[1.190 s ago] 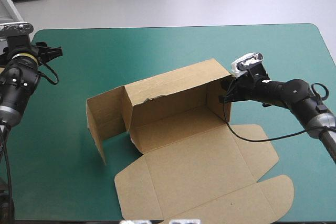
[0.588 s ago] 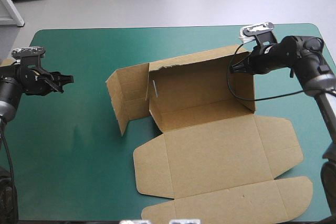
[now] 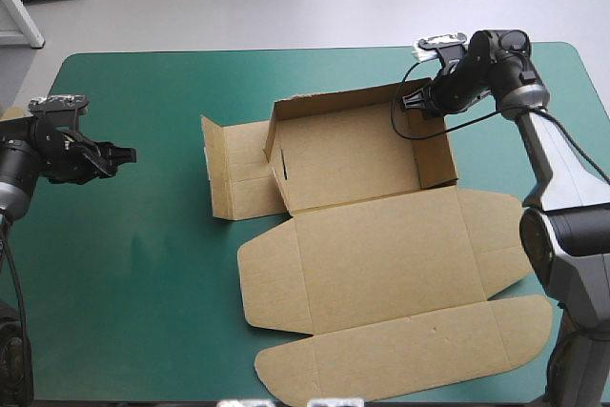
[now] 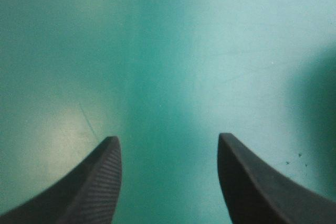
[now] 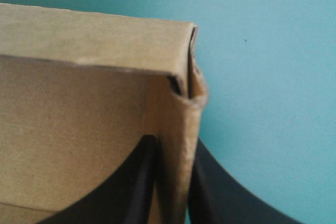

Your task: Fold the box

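While the right gripper is now letting go of the far right corner wall of the box, it has dragged and turned the board toward the table's far right. The left gripper waits, fingers spread, over bare teal-green cover. The left end flap is not yet folded in, so much work remains, I think.

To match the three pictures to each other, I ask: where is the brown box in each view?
High view: the box lies right of the teal-green cover's middle, walls raised at its far side, lid flat.
Left wrist view: not in it; only the cover.
Right wrist view: its corner wall sits between the right gripper's fingers.
Shared landmark: that far right corner.
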Robot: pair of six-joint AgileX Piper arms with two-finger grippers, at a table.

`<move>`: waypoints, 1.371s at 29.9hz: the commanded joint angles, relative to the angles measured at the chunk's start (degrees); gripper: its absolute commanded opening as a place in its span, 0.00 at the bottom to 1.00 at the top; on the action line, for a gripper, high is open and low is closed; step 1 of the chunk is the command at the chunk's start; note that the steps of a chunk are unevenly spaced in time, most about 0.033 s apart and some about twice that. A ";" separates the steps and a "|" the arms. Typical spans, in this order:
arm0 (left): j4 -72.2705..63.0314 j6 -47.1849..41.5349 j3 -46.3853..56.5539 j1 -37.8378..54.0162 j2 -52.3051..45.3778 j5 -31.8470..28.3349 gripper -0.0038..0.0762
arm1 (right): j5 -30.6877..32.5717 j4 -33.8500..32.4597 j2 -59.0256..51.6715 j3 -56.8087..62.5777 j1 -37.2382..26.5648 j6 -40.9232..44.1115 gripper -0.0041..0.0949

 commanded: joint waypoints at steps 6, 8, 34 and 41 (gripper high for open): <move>-3.51 2.36 -2.03 0.10 -2.05 -0.24 0.52 | -2.11 -0.69 -1.85 -5.95 -0.07 -0.84 0.72; -3.53 2.36 -2.03 0.10 -2.05 -0.24 0.51 | 0.66 -0.70 -2.29 -8.30 -0.07 -0.84 0.72; -5.31 4.06 -2.03 0.10 -2.05 0.27 0.50 | -4.12 -7.52 -3.58 3.04 3.03 2.72 0.72; -5.04 4.06 -2.03 0.10 -2.05 0.15 0.50 | -4.19 -7.90 0.88 3.04 3.03 4.18 0.56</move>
